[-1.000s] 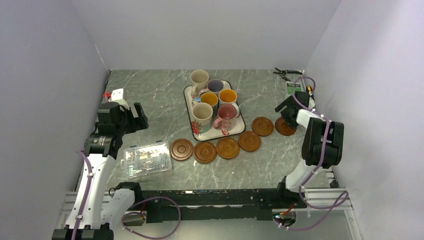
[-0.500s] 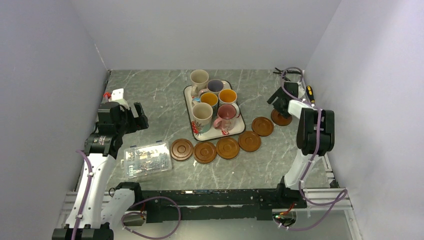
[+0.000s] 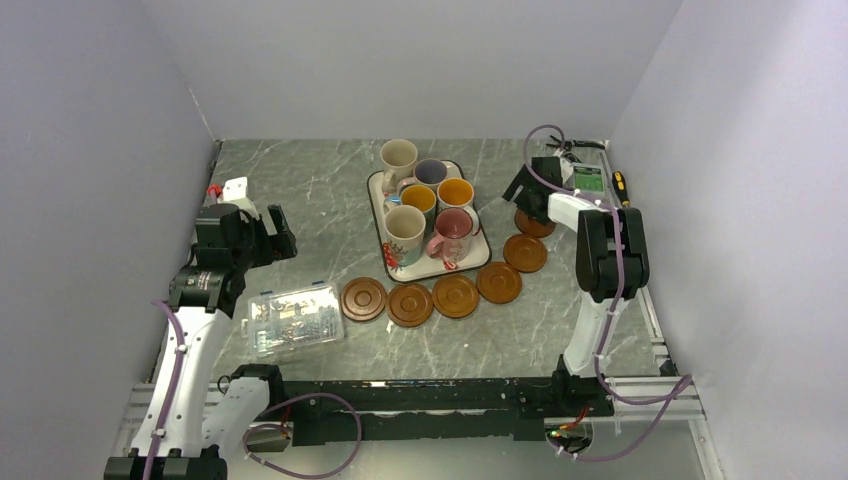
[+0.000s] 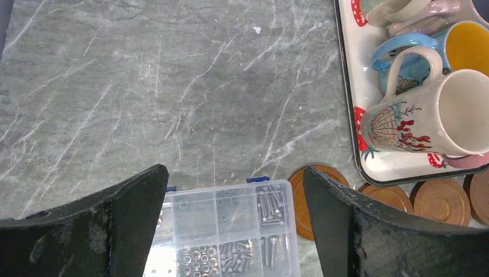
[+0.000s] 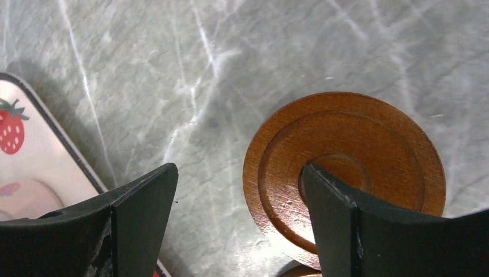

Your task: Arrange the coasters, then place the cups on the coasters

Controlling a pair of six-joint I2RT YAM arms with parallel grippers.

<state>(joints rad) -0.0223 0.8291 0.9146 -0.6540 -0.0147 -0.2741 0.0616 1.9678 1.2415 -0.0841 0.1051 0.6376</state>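
Last coaster (image 5: 369, 133) lies flat, far right, just beside the tray (image 5: 32, 156). Right gripper (image 5: 239, 170) fingers spread wide, one tip over its centre. Likely light, stiff, slick wood; grip across the raised rim.

Left arm (image 3: 190, 345) and right arm (image 3: 588, 330): white link shells, black joint housings, purple cables (image 3: 310, 395) (looped loose); matte black, wedge-shaped fingers (image 4: 357, 231).

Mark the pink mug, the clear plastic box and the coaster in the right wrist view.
pink mug (image 3: 455, 225): top external view, its inside.
clear plastic box (image 3: 295, 318): top external view, lid middle.
coaster (image 5: 357, 150): right wrist view, grooved top face.
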